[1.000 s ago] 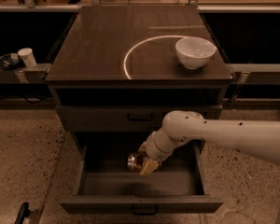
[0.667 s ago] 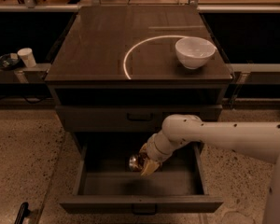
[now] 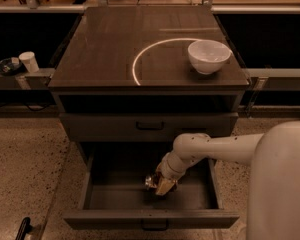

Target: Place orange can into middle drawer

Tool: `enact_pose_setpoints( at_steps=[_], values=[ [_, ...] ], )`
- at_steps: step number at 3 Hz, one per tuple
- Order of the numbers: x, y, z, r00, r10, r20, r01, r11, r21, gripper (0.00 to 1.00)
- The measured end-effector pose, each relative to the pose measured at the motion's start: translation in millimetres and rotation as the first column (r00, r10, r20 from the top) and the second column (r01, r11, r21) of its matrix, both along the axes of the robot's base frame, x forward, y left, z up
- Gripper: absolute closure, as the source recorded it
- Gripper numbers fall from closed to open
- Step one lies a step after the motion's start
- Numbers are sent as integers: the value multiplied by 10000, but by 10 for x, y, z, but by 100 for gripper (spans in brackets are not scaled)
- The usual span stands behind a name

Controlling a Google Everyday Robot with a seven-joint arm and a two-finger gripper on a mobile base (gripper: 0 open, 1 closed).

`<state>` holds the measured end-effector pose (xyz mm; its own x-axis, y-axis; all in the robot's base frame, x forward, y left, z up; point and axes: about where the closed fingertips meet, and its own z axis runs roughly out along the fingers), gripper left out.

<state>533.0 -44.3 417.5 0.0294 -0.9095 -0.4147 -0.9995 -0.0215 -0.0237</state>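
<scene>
The middle drawer [image 3: 150,217] is pulled wide open below the closed upper drawer front [image 3: 149,126]. My white arm reaches down into it from the right. My gripper [image 3: 159,184] is inside the drawer, just above its floor near the middle. It is shut on the orange can [image 3: 161,185], whose orange-gold side and one shiny end show below the wrist. I cannot tell whether the can touches the drawer floor.
A white bowl [image 3: 208,56] stands on the cabinet top [image 3: 115,49] at the right, beside a bright ring-shaped reflection. A white cup [image 3: 28,61] and a dark dish [image 3: 6,65] sit on a ledge at the left. Speckled floor surrounds the cabinet.
The arm and the can have moved lower inside the drawer; the arm's near part now fills more of the lower right corner.
</scene>
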Motion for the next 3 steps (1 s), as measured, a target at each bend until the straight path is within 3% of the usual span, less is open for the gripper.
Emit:
enact_pose_setpoints(
  at_steps=[1,2,3],
  values=[
    [26,-105,-264,9995,-210,-235,201,9990,-399,84],
    [37,-207,-431,9986,-425,-315,397,9957,-836,66],
    [39,-221,-444,9984,-461,-328,431,9952,-881,42]
  ],
)
